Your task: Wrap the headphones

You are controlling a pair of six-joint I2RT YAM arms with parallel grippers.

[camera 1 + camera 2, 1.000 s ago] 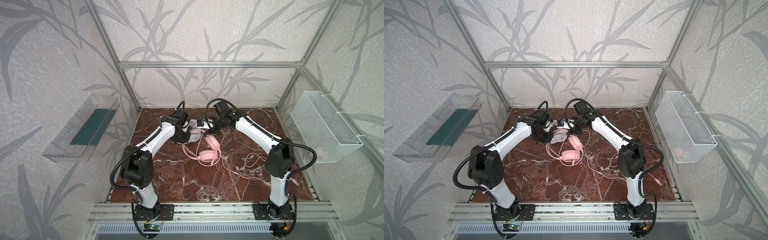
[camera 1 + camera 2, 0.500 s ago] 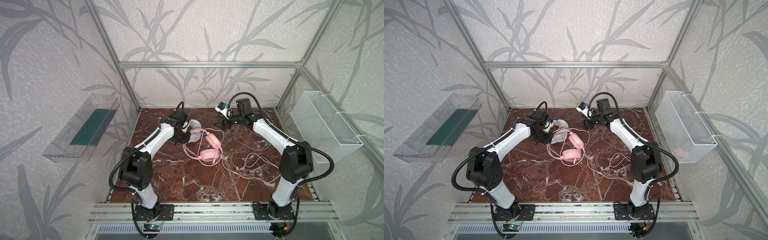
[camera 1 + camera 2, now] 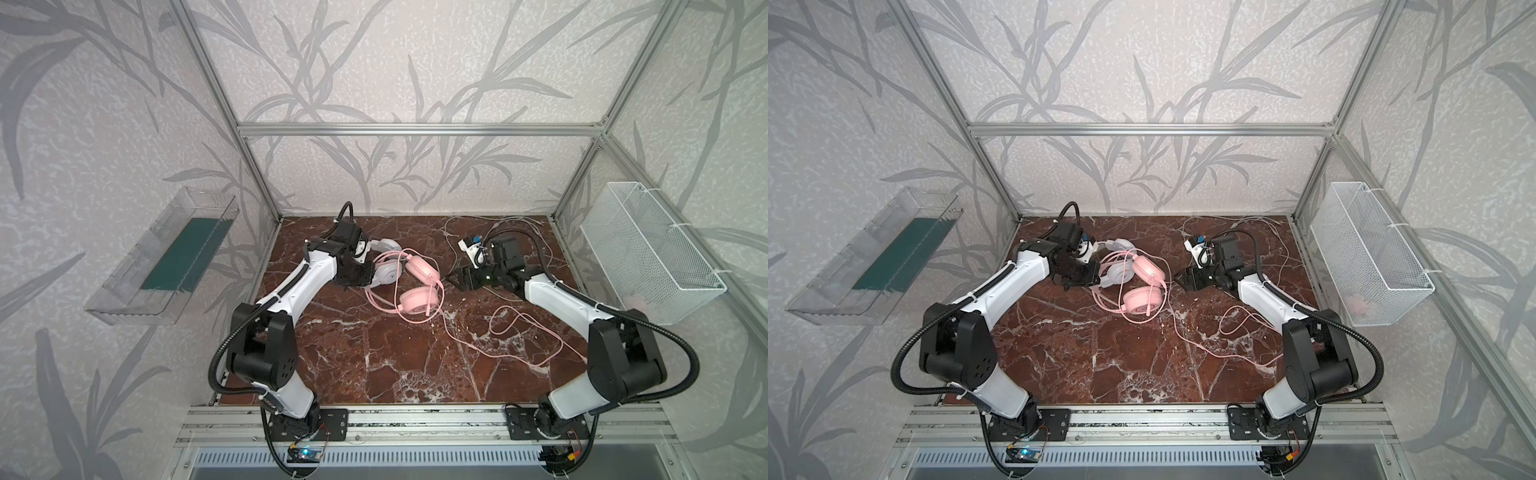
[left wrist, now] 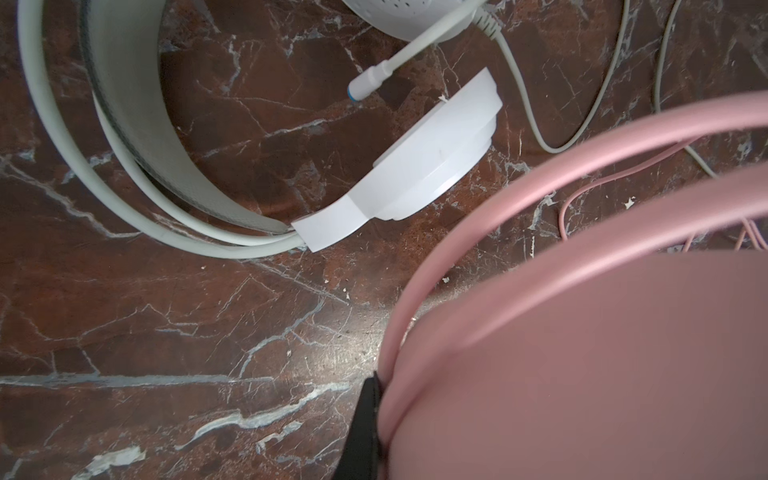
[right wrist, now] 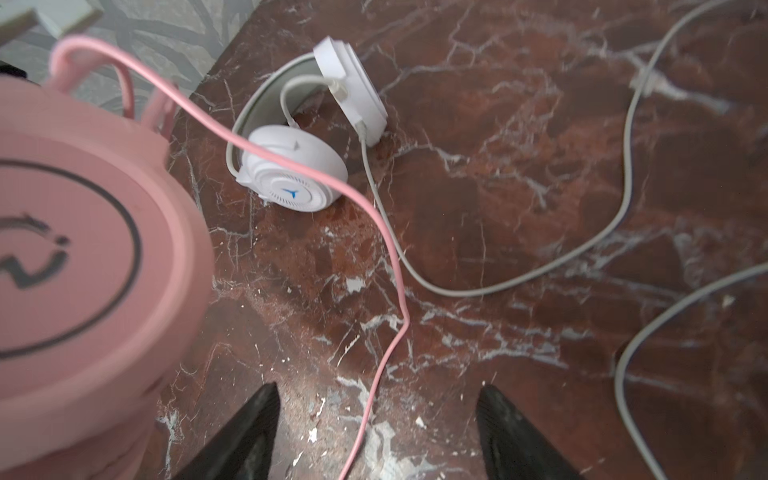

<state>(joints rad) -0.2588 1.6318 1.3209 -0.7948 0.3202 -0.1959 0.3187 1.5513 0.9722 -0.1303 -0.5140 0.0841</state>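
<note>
Clamped on the headband of the pink headset (image 3: 417, 299) with the left gripper (image 3: 356, 277); hold firm. Released and empty at the right gripper (image 5: 376, 390), just beside its cup, pink cable (image 5: 386, 257) running between the jaws. Pinch close to the cup, wind snug, and steer clear of the white headset (image 3: 386, 272) just beside its headband. No legible text: blue arrow emblem on white, ringed squiggle on pink.

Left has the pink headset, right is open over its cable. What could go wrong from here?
1. The thin pink cable runs over the white plastic over-ear headset; pulling it could snag or drag that headset.
2. The thin white cable lies well below the open right gripper; closing down there might catch both cords.
3. The shut left gripper seems to pinch only the wire headband of the pink over-ear headset, which may slip.
</note>
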